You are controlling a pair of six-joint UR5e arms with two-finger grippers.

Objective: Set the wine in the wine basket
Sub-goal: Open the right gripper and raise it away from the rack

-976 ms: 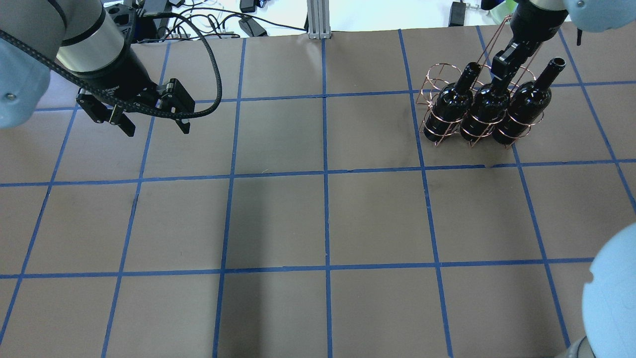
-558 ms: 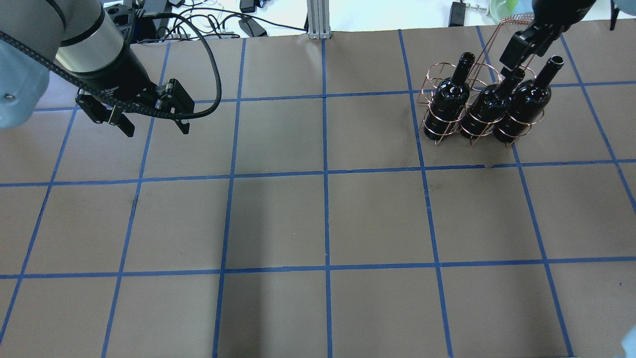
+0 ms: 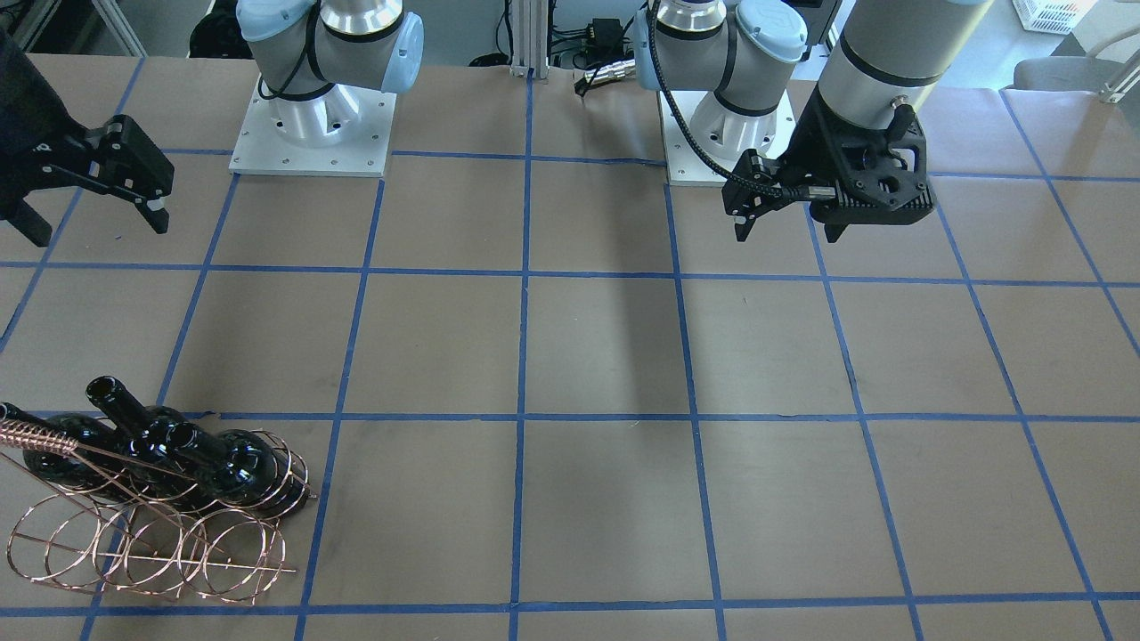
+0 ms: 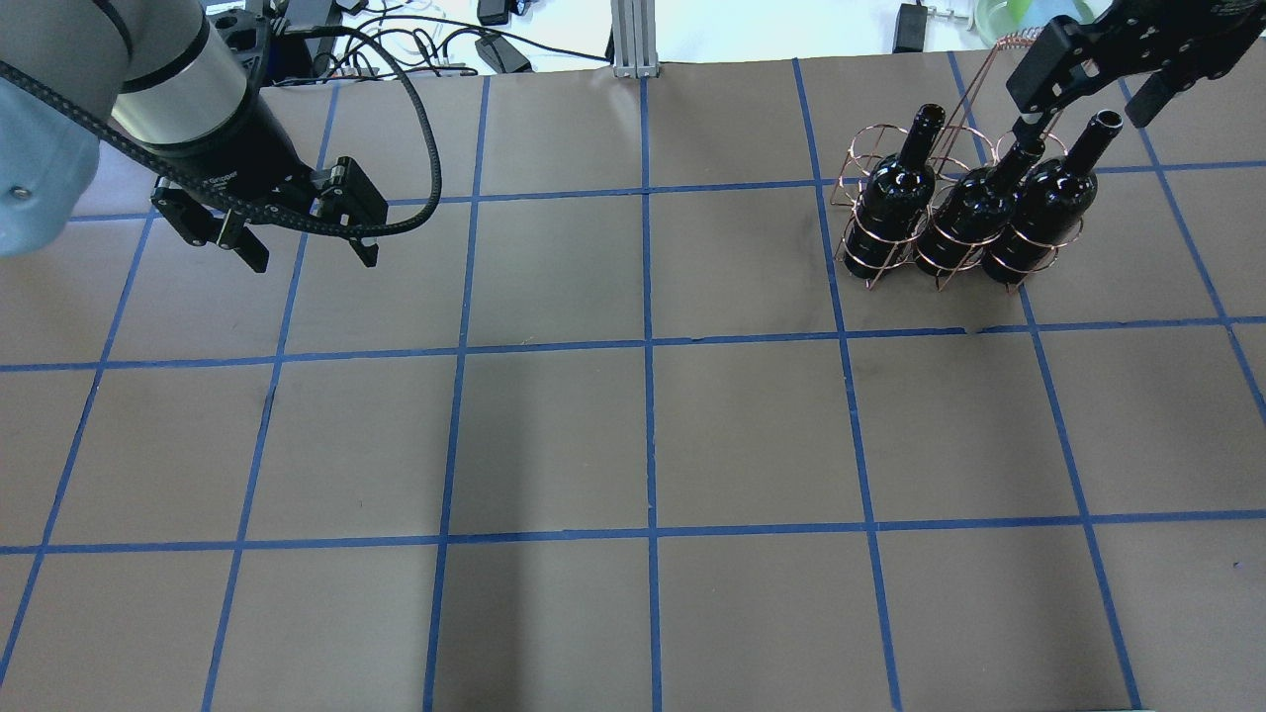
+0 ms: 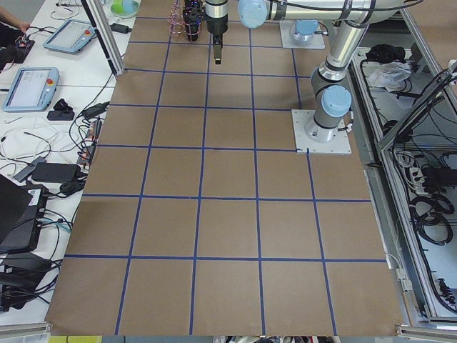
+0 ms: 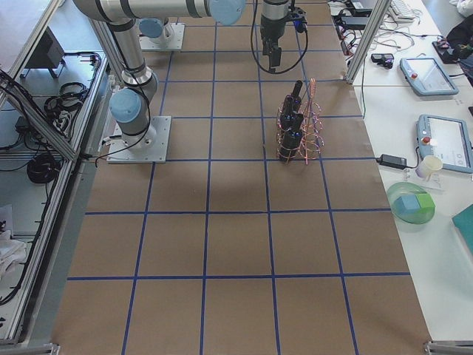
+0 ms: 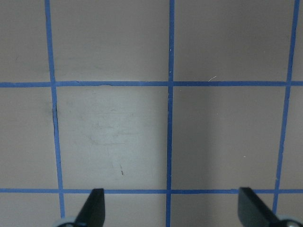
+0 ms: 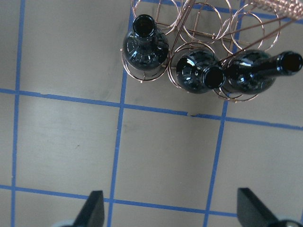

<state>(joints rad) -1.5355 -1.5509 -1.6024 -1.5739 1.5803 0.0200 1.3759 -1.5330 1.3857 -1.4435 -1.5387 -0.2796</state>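
Observation:
Three glossy black bottles stand in the front row of rings of the copper wire basket (image 4: pixel 859 158) at the table's far right. The middle bottle (image 4: pixel 967 206) is the wine. It stands between the other two (image 4: pixel 895 193) (image 4: pixel 1050 198). My right gripper (image 4: pixel 1088 87) is open and empty, high above the bottle necks. In the right wrist view the three bottles (image 8: pixel 144 47) (image 8: pixel 199 66) (image 8: pixel 251 75) show from above, with my fingertips (image 8: pixel 94 210) spread wide. My left gripper (image 4: pixel 309 255) is open and empty over bare table at the far left.
The basket's back row of rings (image 3: pixel 151 543) holds nothing, and its coiled handle (image 3: pixel 36 438) leans over the bottles. Both arm bases (image 3: pixel 312 116) stand at the robot side. Cables and devices (image 4: pixel 415 40) lie beyond the table's far edge.
My right gripper has let go of the middle bottle's neck, opened wide and risen away from the basket. The bottle stays in its ring. My left arm has not moved.

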